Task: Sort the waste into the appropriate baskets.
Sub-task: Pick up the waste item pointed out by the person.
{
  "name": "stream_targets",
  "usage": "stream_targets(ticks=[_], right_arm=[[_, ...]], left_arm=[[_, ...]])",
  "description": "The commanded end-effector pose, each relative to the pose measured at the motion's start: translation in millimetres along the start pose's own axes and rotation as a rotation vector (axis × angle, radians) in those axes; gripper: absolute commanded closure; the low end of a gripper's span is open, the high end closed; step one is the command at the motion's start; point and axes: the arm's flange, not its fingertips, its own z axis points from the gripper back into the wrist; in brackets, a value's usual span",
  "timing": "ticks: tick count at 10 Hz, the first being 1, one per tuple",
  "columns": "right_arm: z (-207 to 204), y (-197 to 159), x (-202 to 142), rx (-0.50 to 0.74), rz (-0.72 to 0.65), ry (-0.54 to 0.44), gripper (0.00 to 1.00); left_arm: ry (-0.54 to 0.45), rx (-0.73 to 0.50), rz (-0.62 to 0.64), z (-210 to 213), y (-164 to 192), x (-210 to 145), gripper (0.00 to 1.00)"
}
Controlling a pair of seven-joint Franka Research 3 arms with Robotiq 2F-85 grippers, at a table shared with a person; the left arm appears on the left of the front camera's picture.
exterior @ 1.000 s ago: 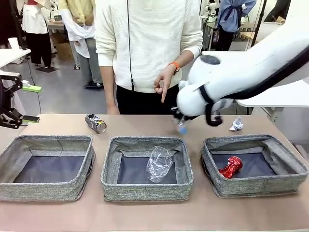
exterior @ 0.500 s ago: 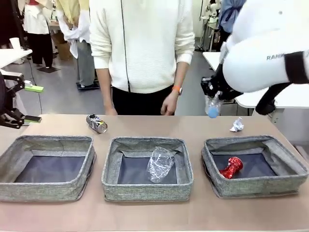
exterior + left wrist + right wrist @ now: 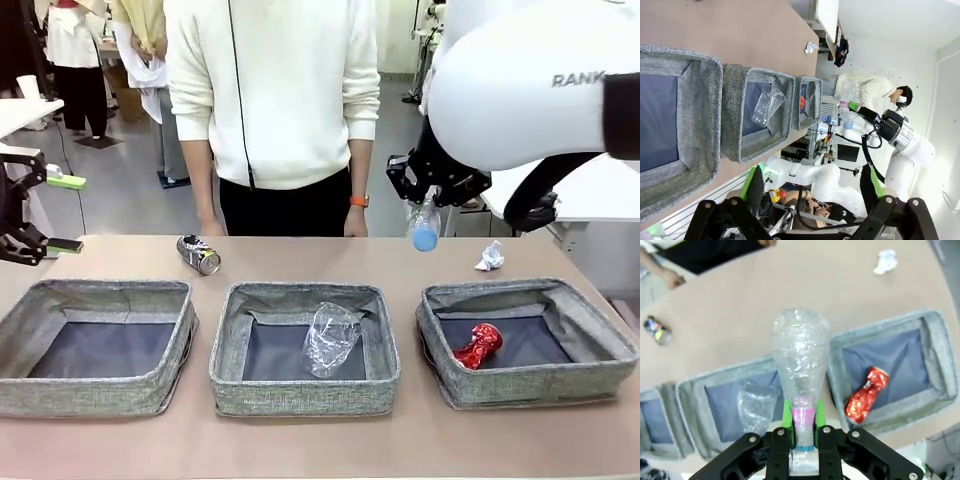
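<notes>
My right gripper point(image 3: 432, 190) is shut on the neck of a small clear blue-capped bottle point(image 3: 424, 222), held about level high above the table behind the gap between the middle basket point(image 3: 305, 395) and right basket point(image 3: 530, 385). In the right wrist view the bottle point(image 3: 801, 360) stands between the green pads point(image 3: 786, 415). A clear plastic cup point(image 3: 332, 338) lies in the middle basket and a crushed red can point(image 3: 479, 346) in the right one. The left basket point(image 3: 90, 395) holds nothing. A dark can point(image 3: 199, 254) and a paper ball point(image 3: 489, 257) lie on the table behind the baskets. My left gripper point(image 3: 62, 214) hangs open at the far left.
A person in a white sweater stands at the far edge, with a hand point(image 3: 356, 222) hanging by the table's back edge. Bare tabletop point(image 3: 320, 440) runs in front of the baskets. The left wrist view shows the cup point(image 3: 767, 104) and the paper ball point(image 3: 811, 47) from the side.
My right arm has risen and swung right with the bottle, from low behind the middle basket to high above the table. The person's pointing hand has dropped back.
</notes>
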Motion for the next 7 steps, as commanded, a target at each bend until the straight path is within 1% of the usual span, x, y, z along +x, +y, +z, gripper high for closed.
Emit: stream_targets(ticks=[1, 2, 3, 4, 5, 6, 7], right_arm=[[3, 7, -9, 0.003, 0.022, 0.008, 0.82], [-1, 33, -11, 0.043, 0.099, -0.005, 0.82], [22, 65, -6, 0.045, 0.127, -0.042, 0.82], [51, 93, -5, 0.054, 0.166, -0.003, 0.82], [75, 115, -6, 0.064, 0.159, 0.059, 0.82], [97, 132, -8, 0.08, 0.156, 0.071, 0.82], [117, 141, -9, 0.106, 0.153, 0.1, 0.82]], left_arm=[[0.012, 0.002, -0.019, 3, 2, -1, 0.0], [0.012, 0.002, -0.019, 3, 2, -1, 0.0], [0.012, 0.002, -0.019, 3, 2, -1, 0.0], [0.012, 0.002, -0.019, 3, 2, -1, 0.0], [0.012, 0.002, -0.019, 3, 2, -1, 0.0], [0.012, 0.002, -0.019, 3, 2, -1, 0.0], [0.012, 0.002, -0.019, 3, 2, -1, 0.0]])
